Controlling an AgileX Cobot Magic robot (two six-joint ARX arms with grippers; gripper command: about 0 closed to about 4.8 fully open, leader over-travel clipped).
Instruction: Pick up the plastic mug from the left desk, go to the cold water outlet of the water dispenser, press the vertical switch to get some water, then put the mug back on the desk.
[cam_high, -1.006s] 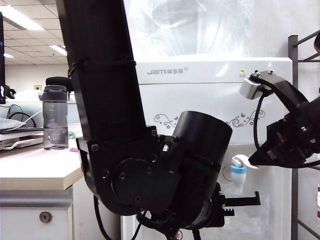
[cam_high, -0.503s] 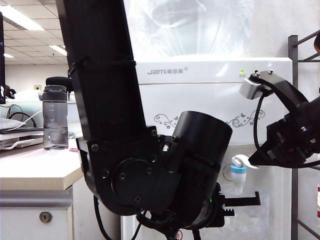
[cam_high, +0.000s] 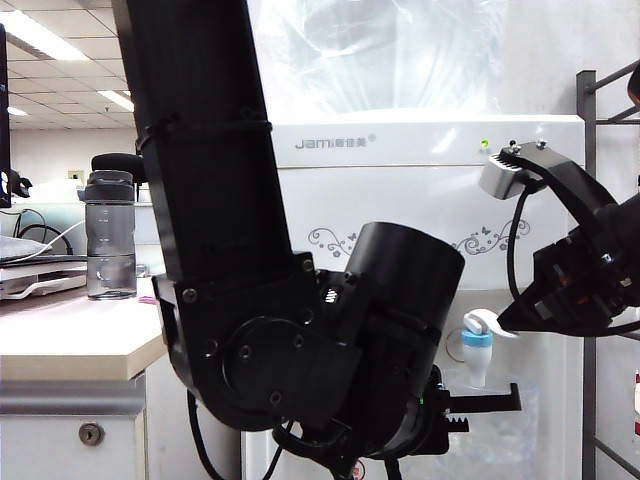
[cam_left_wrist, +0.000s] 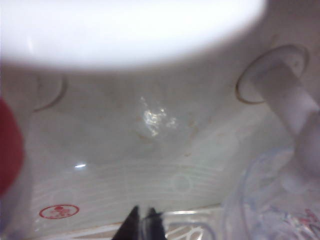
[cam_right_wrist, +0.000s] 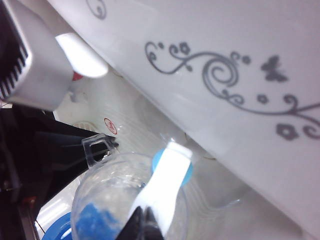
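Here, in the exterior view, the left arm fills the middle in front of the water dispenser (cam_high: 430, 190), and its left gripper (cam_high: 500, 398) sits low in the recess beneath the cold water outlet (cam_high: 478, 348); the mug is not made out in this view. The right gripper (cam_high: 505, 322) has its tip at the vertical switch (cam_high: 482, 320), jaws fully closed with nothing between them. The table (cam_high: 70, 335), well to the left of the dispenser, carries a grey bottle (cam_high: 110, 240).

In the left wrist view the left gripper (cam_left_wrist: 142, 222) is closed tight, and the clear mug (cam_left_wrist: 270, 200) shows at the edge, below the outlet's pipe (cam_left_wrist: 287, 92). What it clamps is hard to see there.

In the right wrist view the mug (cam_right_wrist: 127, 200) stands right under the outlet (cam_right_wrist: 172, 167), its handle (cam_right_wrist: 97, 147) pinched by the left jaws. The right gripper (cam_right_wrist: 141, 220) touches the switch (cam_right_wrist: 162, 177).

My worry: a thin handle grip lets the filling mug tilt and spill. The closed right jaws could also slide off the curved switch, or press too long and overflow the mug.
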